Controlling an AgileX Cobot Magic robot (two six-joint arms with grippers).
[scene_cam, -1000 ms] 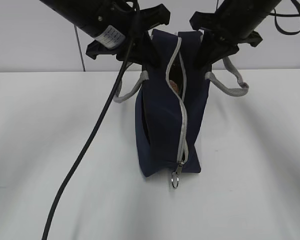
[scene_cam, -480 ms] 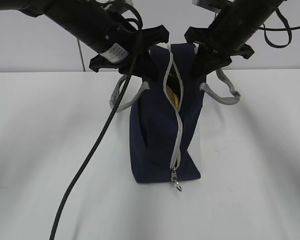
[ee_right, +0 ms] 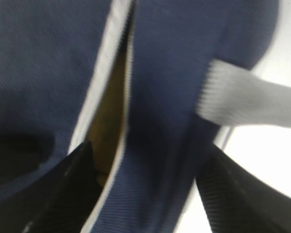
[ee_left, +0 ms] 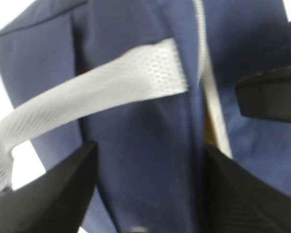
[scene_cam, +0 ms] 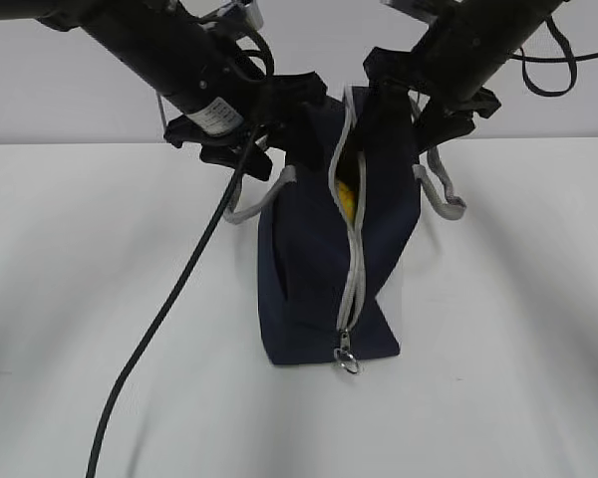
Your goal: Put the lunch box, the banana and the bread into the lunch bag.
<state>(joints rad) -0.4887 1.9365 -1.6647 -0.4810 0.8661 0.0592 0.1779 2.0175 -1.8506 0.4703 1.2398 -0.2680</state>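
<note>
The navy lunch bag (scene_cam: 314, 269) stands on end on the white table, zipper (scene_cam: 357, 239) facing me and partly open, ring pull (scene_cam: 348, 360) at the bottom. A bit of the yellow banana (scene_cam: 346, 199) shows through the gap. The lunch box and the bread are hidden. My left gripper (scene_cam: 294, 119) is opening to release the bag's upper left side, with navy fabric between its fingers in the left wrist view (ee_left: 148, 150). My right gripper (scene_cam: 399, 105) is opening to release the upper right side; its wrist view (ee_right: 148, 150) shows fabric between the fingers and a brownish gap (ee_right: 109, 116).
Grey webbing handles hang loose on the left (scene_cam: 254, 204) and right (scene_cam: 441, 194) of the bag. A black cable (scene_cam: 169, 309) runs from the left arm down across the table (scene_cam: 518, 349) toward the front edge. A pale wall stands behind.
The bag has come down from a raised, tilted pose and its lower end now rests on the table. Both grippers moved with it. The gap now shows yellow instead of brown.
</note>
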